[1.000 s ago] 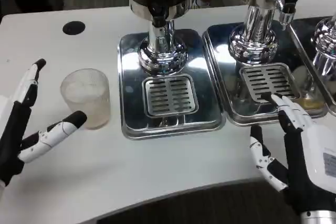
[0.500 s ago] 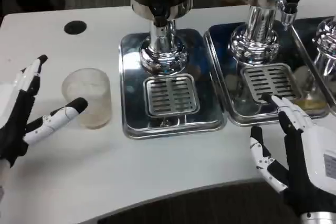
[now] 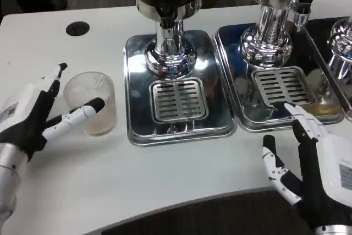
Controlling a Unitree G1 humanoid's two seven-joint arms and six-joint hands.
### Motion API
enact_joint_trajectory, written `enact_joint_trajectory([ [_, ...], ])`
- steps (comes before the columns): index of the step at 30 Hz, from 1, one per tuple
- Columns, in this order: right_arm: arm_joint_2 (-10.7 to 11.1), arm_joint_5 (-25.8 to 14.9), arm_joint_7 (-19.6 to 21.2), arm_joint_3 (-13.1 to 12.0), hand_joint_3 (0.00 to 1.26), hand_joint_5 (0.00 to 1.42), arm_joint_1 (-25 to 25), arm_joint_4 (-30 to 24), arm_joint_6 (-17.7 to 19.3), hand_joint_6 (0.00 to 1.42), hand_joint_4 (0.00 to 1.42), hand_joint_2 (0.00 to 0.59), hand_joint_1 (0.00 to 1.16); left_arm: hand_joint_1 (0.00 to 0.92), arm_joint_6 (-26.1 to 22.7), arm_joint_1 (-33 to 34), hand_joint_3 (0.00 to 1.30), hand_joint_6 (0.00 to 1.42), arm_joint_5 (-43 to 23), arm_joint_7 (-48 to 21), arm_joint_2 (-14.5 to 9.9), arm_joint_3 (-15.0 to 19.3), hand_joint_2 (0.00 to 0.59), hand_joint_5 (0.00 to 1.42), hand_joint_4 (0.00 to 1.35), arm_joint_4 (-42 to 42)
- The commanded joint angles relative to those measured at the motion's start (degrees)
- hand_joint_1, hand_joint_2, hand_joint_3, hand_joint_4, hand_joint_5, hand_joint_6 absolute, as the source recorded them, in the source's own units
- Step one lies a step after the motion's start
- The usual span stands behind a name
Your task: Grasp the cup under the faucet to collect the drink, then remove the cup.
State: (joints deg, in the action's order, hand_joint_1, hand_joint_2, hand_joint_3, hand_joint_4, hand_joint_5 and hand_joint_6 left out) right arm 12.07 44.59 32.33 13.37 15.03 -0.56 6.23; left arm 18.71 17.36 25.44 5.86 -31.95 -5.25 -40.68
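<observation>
A clear ribbed plastic cup (image 3: 91, 102) stands upright on the white table, left of the middle dispenser's tray (image 3: 176, 130). My left hand (image 3: 38, 116) is open beside the cup, its thumb (image 3: 82, 114) crossing the cup's front and its other fingers reaching toward the cup's left side. The dark dispenser's faucet (image 3: 165, 6) hangs above the slotted drip grille (image 3: 177, 100), with nothing under it. My right hand (image 3: 313, 160) is open at the lower right, its fingertips over the front rim of the second tray.
A second dispenser (image 3: 275, 20) with its own tray (image 3: 247, 119) and grille stands to the right; part of a third shows at the right edge. A black round hole (image 3: 77, 28) sits at the table's back left. The table's front edge runs behind my right hand.
My left hand has moved right and forward toward the cup; the thumb now lies across its front. The cup and my right hand have stayed where they were.
</observation>
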Motion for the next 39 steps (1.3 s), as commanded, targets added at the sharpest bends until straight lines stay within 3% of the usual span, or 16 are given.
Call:
enact_joint_trajectory([
  [1,0.0,-0.3,0.3,-0.1,0.24,0.18,0.8,-0.8,0.7,0.24,0.17,0.467,0.42,0.0,1.6,2.9,0.0,0.13,0.1,0.3,0.2,-1.2,0.023,0.02,0.0,-4.0],
  [9,-0.3,-0.9,-0.2,0.2,0.24,0.19,1.0,-1.3,1.3,0.26,0.18,0.461,0.43,0.01,2.7,5.7,0.0,0.14,0.2,0.6,0.3,-2.5,0.023,0.04,0.0,-8.5],
  [21,-0.7,-2.3,-0.4,0.4,0.25,0.2,1.5,-1.5,2.1,0.26,0.19,0.45,0.45,0.227,3.8,8.0,0.0,0.19,1.4,1.6,-0.2,-4.9,0.033,0.09,0.0,-11.2],
  [30,-0.7,-5.4,-1.4,-0.6,0.25,0.21,2.0,-1.8,3.7,0.28,0.19,0.449,0.46,0.296,4.8,10.2,0.03,0.24,2.0,3.8,0.6,-6.8,0.046,0.15,0.03,-15.8],
  [39,-0.9,-6.8,-1.9,-1.0,0.26,0.22,2.3,-1.7,4.6,0.28,0.2,0.446,0.46,0.346,13.0,11.2,0.17,0.38,1.9,8.2,1.6,-7.8,0.101,0.29,0.17,-22.2],
])
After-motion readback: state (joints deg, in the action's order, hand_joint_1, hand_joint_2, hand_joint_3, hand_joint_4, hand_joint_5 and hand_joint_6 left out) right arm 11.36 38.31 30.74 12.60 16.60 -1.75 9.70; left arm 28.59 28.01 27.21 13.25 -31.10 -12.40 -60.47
